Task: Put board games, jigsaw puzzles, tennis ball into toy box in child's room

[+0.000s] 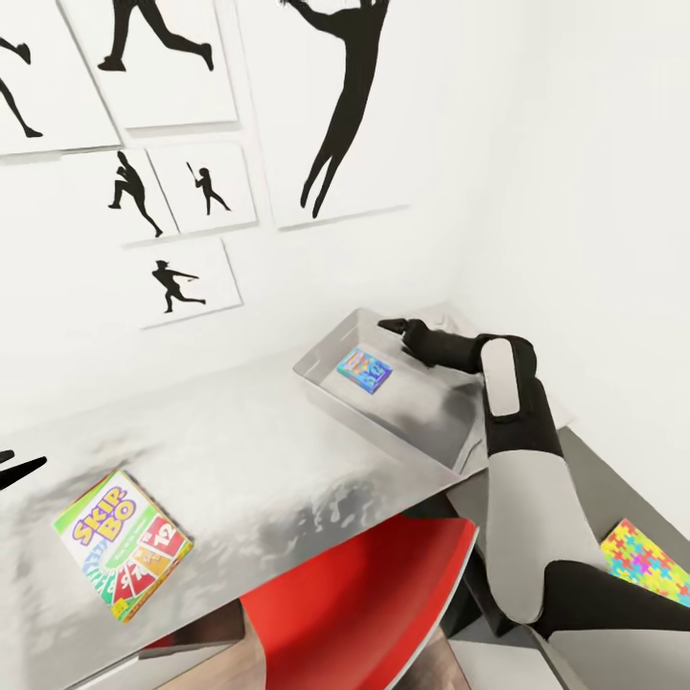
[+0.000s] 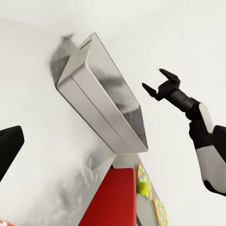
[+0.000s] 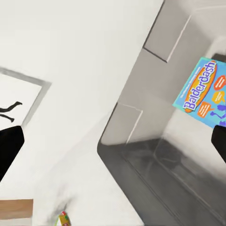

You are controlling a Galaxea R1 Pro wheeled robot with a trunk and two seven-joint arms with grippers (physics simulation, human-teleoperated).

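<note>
The toy box (image 1: 422,422) is a light grey bin at the back right of the table (image 1: 249,450). One board game, a blue "Balderdash" box (image 1: 364,370), lies flat inside it and also appears in the right wrist view (image 3: 202,87). My right gripper (image 1: 391,326) hovers over the bin's far rim, open and empty; the left wrist view shows its fingers apart (image 2: 160,84). A second board game, the "Skip-Bo" box (image 1: 123,542), lies near the table's front left. My left gripper (image 1: 17,468) is at the left edge, open and empty. Two jigsaw puzzles (image 2: 143,176) (image 2: 160,213) and the tennis ball (image 2: 142,189) lie past the bin.
A red chair (image 1: 374,594) is tucked under the table's front edge, between the arms. One puzzle sheet (image 1: 647,561) rests on the dark grey corner section at the right. White walls with black athlete pictures (image 1: 345,105) close in behind the table.
</note>
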